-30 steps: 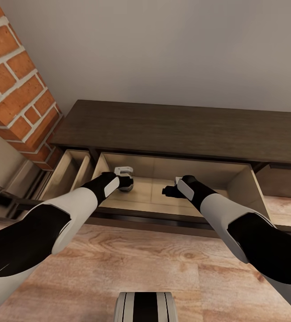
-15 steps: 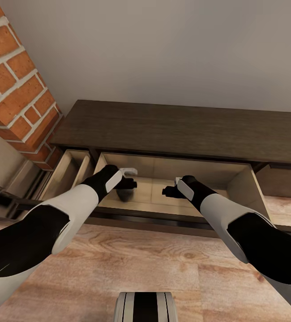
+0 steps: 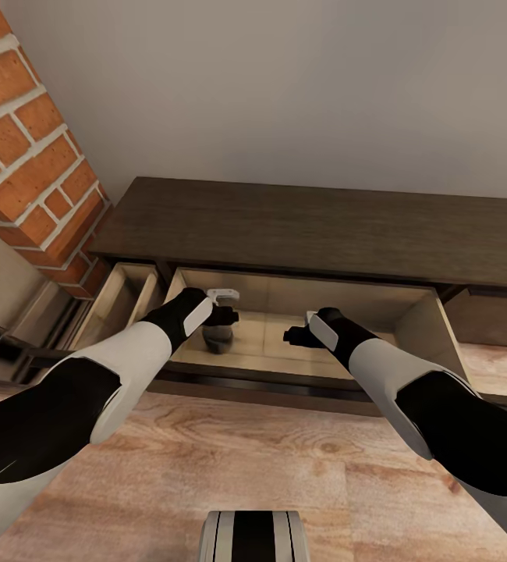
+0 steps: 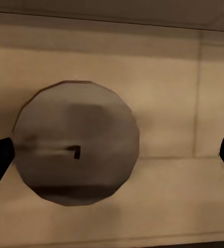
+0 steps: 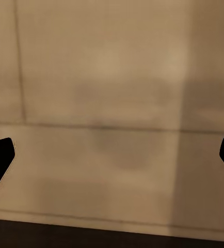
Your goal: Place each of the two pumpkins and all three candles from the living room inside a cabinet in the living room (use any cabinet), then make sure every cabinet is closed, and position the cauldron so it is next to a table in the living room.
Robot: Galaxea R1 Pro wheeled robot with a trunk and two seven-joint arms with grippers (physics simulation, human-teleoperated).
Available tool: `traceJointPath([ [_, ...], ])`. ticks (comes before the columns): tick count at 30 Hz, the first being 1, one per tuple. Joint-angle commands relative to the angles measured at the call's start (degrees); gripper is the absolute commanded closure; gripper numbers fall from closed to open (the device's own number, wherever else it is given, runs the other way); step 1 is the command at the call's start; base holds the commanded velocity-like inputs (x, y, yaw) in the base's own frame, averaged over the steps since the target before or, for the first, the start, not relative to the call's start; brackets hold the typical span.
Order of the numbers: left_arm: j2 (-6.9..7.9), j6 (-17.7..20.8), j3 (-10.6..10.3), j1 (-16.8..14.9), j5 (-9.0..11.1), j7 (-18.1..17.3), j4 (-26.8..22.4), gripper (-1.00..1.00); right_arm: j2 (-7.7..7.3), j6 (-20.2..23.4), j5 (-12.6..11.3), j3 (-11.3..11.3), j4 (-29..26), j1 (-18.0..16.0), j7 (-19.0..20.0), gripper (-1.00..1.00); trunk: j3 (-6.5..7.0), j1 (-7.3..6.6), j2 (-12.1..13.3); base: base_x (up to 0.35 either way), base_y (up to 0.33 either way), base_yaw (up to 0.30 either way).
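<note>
The long dark brown cabinet (image 3: 324, 226) stands against the wall with a wide drawer (image 3: 417, 320) pulled out. A grey-brown candle (image 3: 217, 338) stands upright on the drawer's pale floor. In the left wrist view the candle (image 4: 76, 144) shows from above as a round disc with a small dark wick. My left gripper (image 3: 224, 307) hovers just above it, open, its fingers wide apart and clear of the candle. My right gripper (image 3: 294, 336) is open over the bare drawer floor (image 5: 112, 103), holding nothing. Pumpkins, cauldron and table are out of view.
A second, narrower drawer (image 3: 121, 300) stands open to the left of the wide one. A red brick column (image 3: 27, 156) rises at the left beside the cabinet. Wooden floor (image 3: 269, 460) lies between my base (image 3: 253, 535) and the drawer front.
My left gripper opened and rose off the candle, which now stands alone on the drawer floor. The right arm has stayed put. The head view shifted slightly.
</note>
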Motion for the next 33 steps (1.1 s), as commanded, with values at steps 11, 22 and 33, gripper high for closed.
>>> traceJointPath([
  [11, 0.02, 4.7, -0.32, -0.01, 0.7, 0.38, 1.41, -1.0, -0.03, 0.82, -0.7, 0.33, 0.08, 0.0, -0.4, -1.0, 0.63, -0.08, 0.03, 0.0, 0.0, 0.0],
  [22, 0.01, 8.5, -0.34, -0.01, 0.7, 0.3, 1.61, -1.0, -0.05, 6.87, -1.02, 0.02, 0.08, 0.0, -0.12, -1.0, 1.3, -0.16, 0.07, 0.0, 0.0, 0.0],
  [33, 0.02, 10.47, -0.32, -0.01, 0.71, 0.35, 1.61, -1.0, -0.02, 8.19, -1.06, -0.07, 0.08, 0.0, -0.1, -1.0, 1.74, -0.21, 0.1, 0.0, 0.0, 0.0],
])
